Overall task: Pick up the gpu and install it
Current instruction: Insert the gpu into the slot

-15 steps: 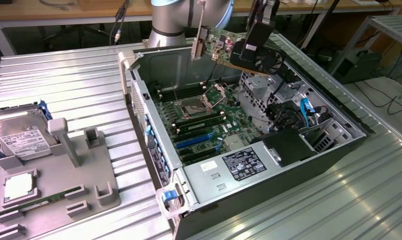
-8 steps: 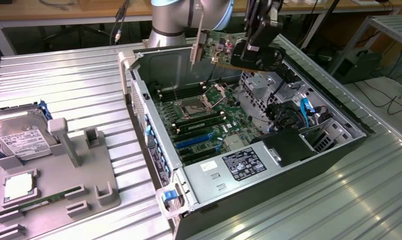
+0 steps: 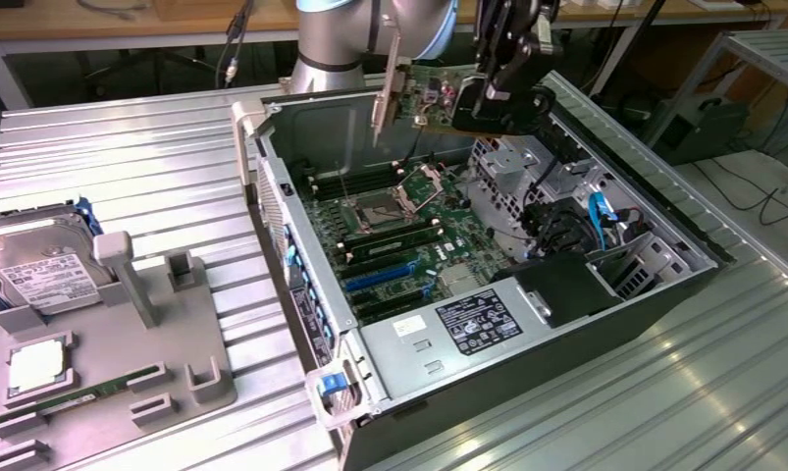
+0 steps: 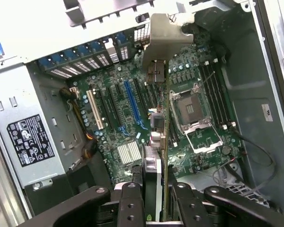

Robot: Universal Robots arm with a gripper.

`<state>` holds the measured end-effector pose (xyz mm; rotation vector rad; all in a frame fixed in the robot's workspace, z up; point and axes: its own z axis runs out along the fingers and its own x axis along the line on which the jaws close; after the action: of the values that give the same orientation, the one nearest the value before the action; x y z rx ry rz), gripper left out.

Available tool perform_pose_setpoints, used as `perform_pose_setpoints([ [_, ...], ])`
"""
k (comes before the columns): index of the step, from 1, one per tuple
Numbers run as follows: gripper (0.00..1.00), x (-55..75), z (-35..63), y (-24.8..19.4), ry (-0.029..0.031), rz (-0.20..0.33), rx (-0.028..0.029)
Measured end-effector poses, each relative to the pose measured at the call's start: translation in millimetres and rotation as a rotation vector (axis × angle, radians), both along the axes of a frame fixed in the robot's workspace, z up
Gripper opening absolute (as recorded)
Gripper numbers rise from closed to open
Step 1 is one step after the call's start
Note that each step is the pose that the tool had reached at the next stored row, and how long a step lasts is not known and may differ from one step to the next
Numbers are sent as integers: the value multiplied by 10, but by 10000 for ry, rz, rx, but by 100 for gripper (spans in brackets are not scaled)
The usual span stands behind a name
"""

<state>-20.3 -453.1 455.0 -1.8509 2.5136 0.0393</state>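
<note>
The gpu (image 3: pixel 427 98) is a thin card with a silver bracket (image 3: pixel 386 88) along one short end. My gripper (image 3: pixel 490 96) is shut on it and holds it in the air above the far end of the open computer case (image 3: pixel 656 211). In the wrist view the gpu (image 4: pixel 164 137) is seen edge-on between my fingers (image 4: pixel 132 203), with its bracket (image 4: pixel 165 38) pointing toward the case's rear slot openings. The motherboard (image 4: pixel 132 123) lies below, and its blue expansion slot (image 4: pixel 132 104) sits a little to the side of the card's edge.
A power supply (image 3: pixel 479 319) fills the case's near end, with cables and a drive cage (image 3: pixel 564 216) along the exterior view's right. A grey fixture (image 3: pixel 119 363) at the exterior view's left holds a silver hard drive (image 3: pixel 47 270) and a green memory stick (image 3: pixel 79 397).
</note>
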Motion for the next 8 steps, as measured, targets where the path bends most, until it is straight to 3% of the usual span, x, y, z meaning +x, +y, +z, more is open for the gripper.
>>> perform_pose_setpoints([
  [2, 28, 0, -1, 0, 0, 220, 185],
  [3, 28, 0, -2, 0, 0, 306, 226],
  [5, 28, 1, -9, 0, -63, 708, 239],
  [8, 28, 0, -19, 0, -109, 1399, 241],
])
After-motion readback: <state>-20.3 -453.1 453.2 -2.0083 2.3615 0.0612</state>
